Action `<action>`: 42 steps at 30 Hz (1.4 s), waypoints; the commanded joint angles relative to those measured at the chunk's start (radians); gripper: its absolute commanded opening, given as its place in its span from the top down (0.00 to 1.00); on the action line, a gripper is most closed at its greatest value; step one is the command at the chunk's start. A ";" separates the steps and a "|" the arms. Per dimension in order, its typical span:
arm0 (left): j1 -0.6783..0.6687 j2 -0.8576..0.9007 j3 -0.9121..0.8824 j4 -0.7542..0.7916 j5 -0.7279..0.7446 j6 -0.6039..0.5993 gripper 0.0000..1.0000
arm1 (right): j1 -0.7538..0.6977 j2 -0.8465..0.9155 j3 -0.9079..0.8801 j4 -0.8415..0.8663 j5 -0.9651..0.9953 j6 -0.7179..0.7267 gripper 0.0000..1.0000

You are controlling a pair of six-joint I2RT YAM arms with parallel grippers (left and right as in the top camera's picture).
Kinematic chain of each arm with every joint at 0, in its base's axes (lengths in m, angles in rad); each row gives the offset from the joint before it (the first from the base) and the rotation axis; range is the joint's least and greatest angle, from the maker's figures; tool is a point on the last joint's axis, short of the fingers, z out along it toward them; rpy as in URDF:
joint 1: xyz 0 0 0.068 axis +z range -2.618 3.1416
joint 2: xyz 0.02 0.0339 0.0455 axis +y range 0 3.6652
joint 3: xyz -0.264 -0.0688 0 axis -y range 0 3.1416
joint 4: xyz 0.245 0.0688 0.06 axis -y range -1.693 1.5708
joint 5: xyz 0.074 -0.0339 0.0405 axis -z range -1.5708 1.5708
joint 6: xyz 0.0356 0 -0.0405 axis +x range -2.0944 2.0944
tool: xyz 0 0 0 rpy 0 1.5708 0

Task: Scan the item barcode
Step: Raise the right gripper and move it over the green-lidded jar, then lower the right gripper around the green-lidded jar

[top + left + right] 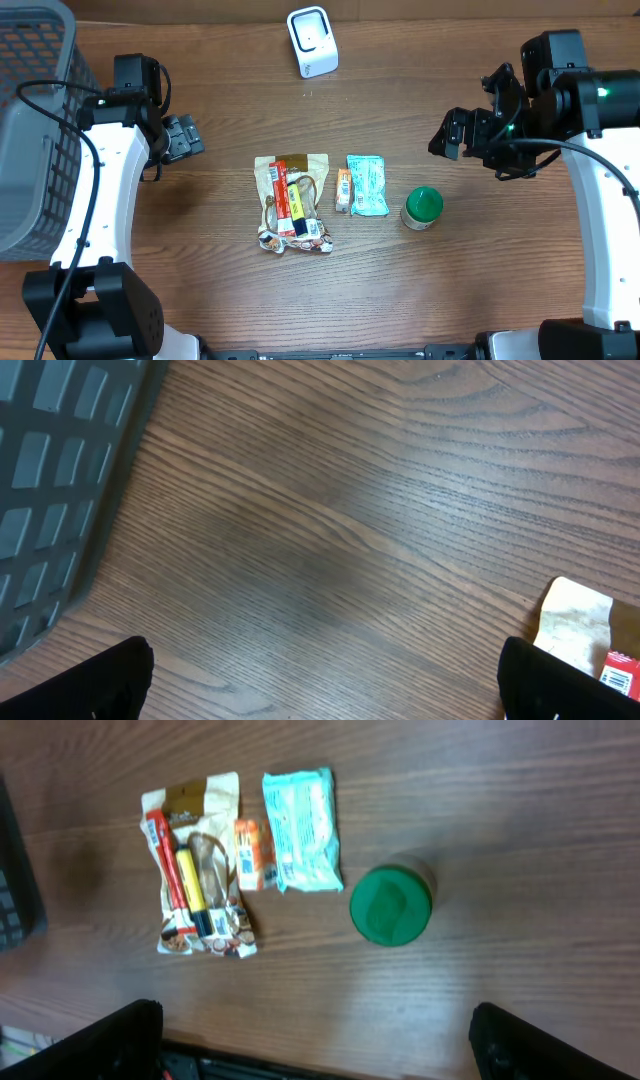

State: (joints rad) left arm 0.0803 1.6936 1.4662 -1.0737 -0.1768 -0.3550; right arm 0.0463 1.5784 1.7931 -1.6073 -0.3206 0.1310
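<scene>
Several items lie mid-table: a beige snack bag (290, 200) with a red and a yellow stick on it, a small orange pack (343, 190), a teal packet (367, 184) and a green-lidded jar (423, 207). A white barcode scanner (312, 41) stands at the back. My left gripper (185, 137) hangs open left of the bag, holding nothing. In its wrist view, the gripper (325, 685) is over bare wood, with a bag corner (575, 622) at the right. My right gripper (455, 133) is open and empty, up right of the jar (391, 905).
A grey mesh basket (35, 120) fills the table's left end and shows at the left of the left wrist view (50, 480). The right wrist view also shows the bag (195, 870), the teal packet (302, 830) and the table's front edge.
</scene>
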 commanded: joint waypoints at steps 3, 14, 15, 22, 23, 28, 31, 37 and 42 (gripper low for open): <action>-0.002 -0.014 0.014 0.001 -0.006 0.019 0.00 | -0.003 -0.005 -0.006 0.022 0.034 0.094 0.00; -0.002 -0.014 0.014 0.001 -0.006 0.019 0.00 | 0.007 -0.005 -0.192 0.119 0.155 0.264 0.00; -0.002 -0.014 0.014 0.001 -0.006 0.019 0.00 | 0.011 -0.005 -0.220 0.135 0.155 0.266 0.00; -0.002 -0.014 0.014 0.001 -0.006 0.019 0.00 | 0.065 -0.005 -0.444 0.296 0.127 0.266 0.00; -0.002 -0.014 0.014 0.001 -0.006 0.019 0.00 | 0.075 -0.005 -0.470 0.320 0.123 0.266 0.00; -0.002 -0.014 0.014 0.001 -0.006 0.019 0.00 | 0.122 -0.005 -0.570 0.422 0.118 0.266 0.00; -0.002 -0.014 0.014 0.002 -0.006 0.019 0.00 | 0.135 -0.005 -0.604 0.462 0.119 0.266 0.00; -0.002 -0.014 0.014 0.001 -0.006 0.019 0.00 | 0.147 -0.005 -0.646 0.517 0.119 0.265 0.00; -0.002 -0.014 0.014 0.001 -0.006 0.019 0.00 | 0.161 -0.005 -0.691 0.550 0.163 0.262 0.00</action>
State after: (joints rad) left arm 0.0803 1.6936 1.4662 -1.0737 -0.1768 -0.3550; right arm 0.1936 1.5795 1.1301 -1.0687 -0.1974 0.3920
